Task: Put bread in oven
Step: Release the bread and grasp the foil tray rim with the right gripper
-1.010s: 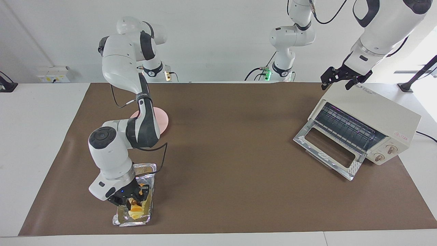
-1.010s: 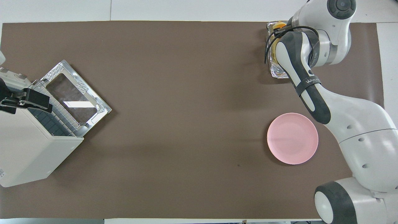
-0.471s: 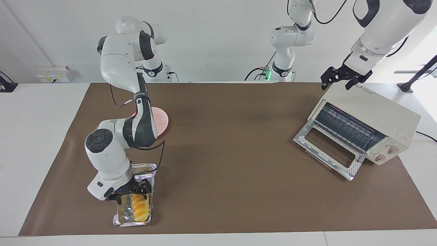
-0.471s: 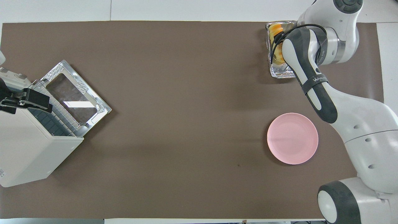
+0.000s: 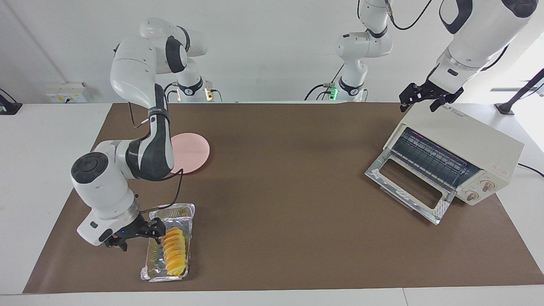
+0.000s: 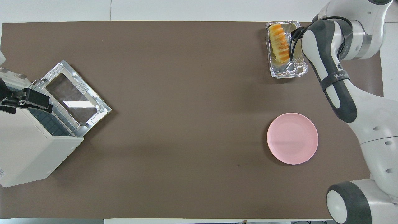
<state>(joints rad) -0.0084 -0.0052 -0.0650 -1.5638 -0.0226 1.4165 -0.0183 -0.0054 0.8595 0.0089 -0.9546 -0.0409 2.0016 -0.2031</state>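
Brown mat (image 5: 289, 195) covering the white table. Cream-white boxy toaster oven (image 5: 463, 146) at the left arm's end, at 3 o'clock in the facing view, its glass drop-down door (image 5: 410, 187) lowered onto the mat. Round pink plate (image 5: 191, 146) at 10 o'clock, nearer the robots than the crinkled silver foil tray (image 5: 168, 250) at 7 o'clock. Long golden-orange ridged bread (image 5: 174, 251) lies in the tray, its long axis running from the robots toward the table's outer edge. Left gripper (image 5: 426, 99) waits over the oven's top, fingers spread, holding nothing. Right gripper (image 5: 140, 234) sits just beside the tray, fingers spread, empty; contact with the tray cannot be told.
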